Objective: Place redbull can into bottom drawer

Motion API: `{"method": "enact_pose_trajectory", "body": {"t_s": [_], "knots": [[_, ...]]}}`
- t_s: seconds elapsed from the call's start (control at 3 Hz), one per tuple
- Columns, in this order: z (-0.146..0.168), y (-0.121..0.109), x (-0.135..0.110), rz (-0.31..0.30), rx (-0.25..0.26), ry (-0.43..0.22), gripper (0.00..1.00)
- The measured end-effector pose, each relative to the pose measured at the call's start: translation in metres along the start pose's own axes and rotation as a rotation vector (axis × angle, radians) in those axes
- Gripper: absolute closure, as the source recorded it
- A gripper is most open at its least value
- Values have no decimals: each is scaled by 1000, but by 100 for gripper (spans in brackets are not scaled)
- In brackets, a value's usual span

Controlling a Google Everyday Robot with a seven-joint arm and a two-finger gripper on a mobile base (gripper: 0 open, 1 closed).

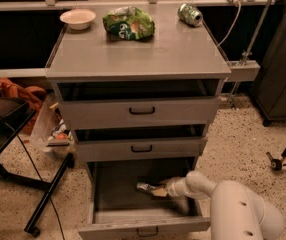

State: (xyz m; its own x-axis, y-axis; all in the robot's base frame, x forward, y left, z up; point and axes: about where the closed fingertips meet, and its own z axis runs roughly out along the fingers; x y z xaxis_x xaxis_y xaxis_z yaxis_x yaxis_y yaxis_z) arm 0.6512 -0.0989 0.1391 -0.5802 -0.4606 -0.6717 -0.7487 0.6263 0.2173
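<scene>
The grey three-drawer cabinet (138, 54) stands with all its drawers at least a little out: the top drawer (142, 111) and the middle drawer (141, 148) are each pulled forward just enough to show a dark gap above their fronts, and what they hold is hidden. The bottom drawer (114, 186) is drawn far out, its flat grey floor in plain view. On that floor, near the middle from left to right and about midway between front and back, the redbull can (145, 187) lies on its side, pointing left. The gripper (157, 190) reaches into the drawer from the right, low over the floor, its tip right at the can's right end; whether the claw is pinching the can or has let it go cannot be told. On the cabinet top, along the back edge, sit a white bowl (78, 18) at the left, a crumpled green snack bag (129, 23) in the middle and a green can (190, 14) tipped on its side at the right
</scene>
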Motion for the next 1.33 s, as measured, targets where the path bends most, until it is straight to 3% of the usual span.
{"method": "enact_pose_trajectory", "body": {"t_s": [0.67, 1.0, 1.33], "knots": [[7, 1, 4, -19, 5, 33, 11], [7, 2, 5, -14, -1, 25, 0], [7, 2, 5, -14, -1, 25, 0]]}}
